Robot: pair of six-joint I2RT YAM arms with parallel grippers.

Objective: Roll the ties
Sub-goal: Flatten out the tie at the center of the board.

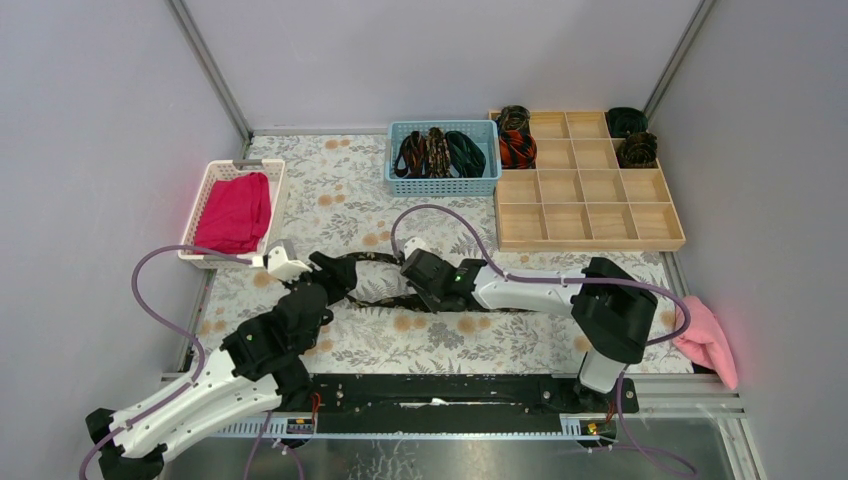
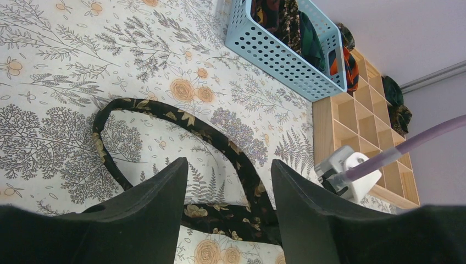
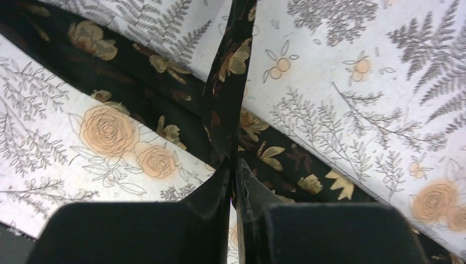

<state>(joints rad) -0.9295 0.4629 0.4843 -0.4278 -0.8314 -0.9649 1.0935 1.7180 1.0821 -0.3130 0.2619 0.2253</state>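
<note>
The black gold-flecked tie (image 2: 220,144) lay in a loose loop on the flowered cloth (image 2: 66,66) in the middle of the table. The right gripper (image 3: 233,165) was pinched on a narrow strip of it, right at the fingertips. The left gripper (image 2: 228,165) hung wide above the loop, holding nothing. To my eye that thin hold could slip under a pull. The strip crossed over the wider part and might twist, giving a crooked, loose coil. The left fingers might also snag the cloth.
</note>
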